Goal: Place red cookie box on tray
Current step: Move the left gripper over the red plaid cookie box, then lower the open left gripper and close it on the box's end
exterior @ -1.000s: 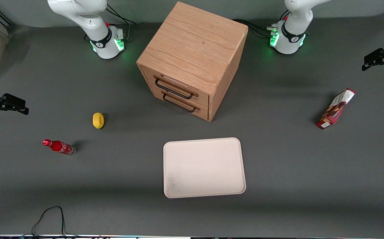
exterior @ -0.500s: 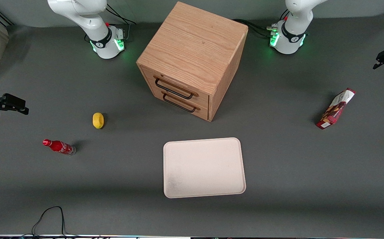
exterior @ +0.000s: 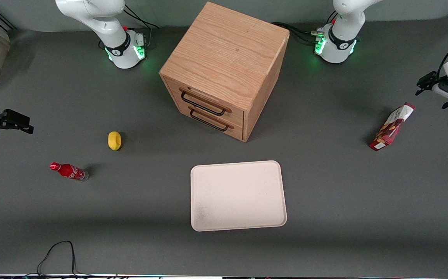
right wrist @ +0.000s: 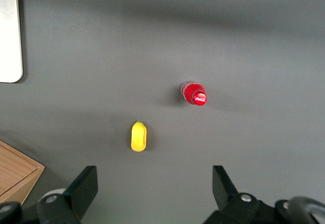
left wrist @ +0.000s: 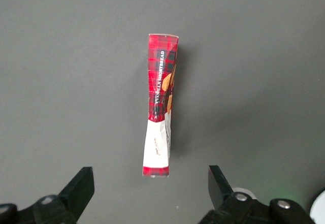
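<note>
The working arm is cut off at the edge of the front view, so only the gripper (exterior: pixel 425 83) and its wrist show, up in the air at that arm's end of the table. Its two fingers (left wrist: pixel 78 189) are spread wide and hold nothing. The fingertips themselves are hard to make out from the front; the wrist camera shows both of them parted, with bare table between.

The red cookie box (exterior: pixel 392 126) lies on the table a little nearer the front camera than the fingers, not touching them. Seen from the wrist, the box (left wrist: pixel 160 104) lies lengthwise just ahead of the gap between the fingers, its white end nearest them and its plaid end away. The print on its narrow face is legible only in part.

The table (exterior: pixel 324 186) is a plain dark grey mat. A black cable (exterior: pixel 59 254) loops in from the edge nearest the front camera, its end out of sight.

There is one tray (exterior: pixel 238 195), pale and bare, well apart from the fingers toward the middle of the table. One wooden cabinet (exterior: pixel 224 69) with two drawers stands farther from the camera than the tray. One small red bottle (exterior: pixel 69 171) and one yellow lump (exterior: pixel 114 140), its kind unclear, lie toward the parked arm's end.
</note>
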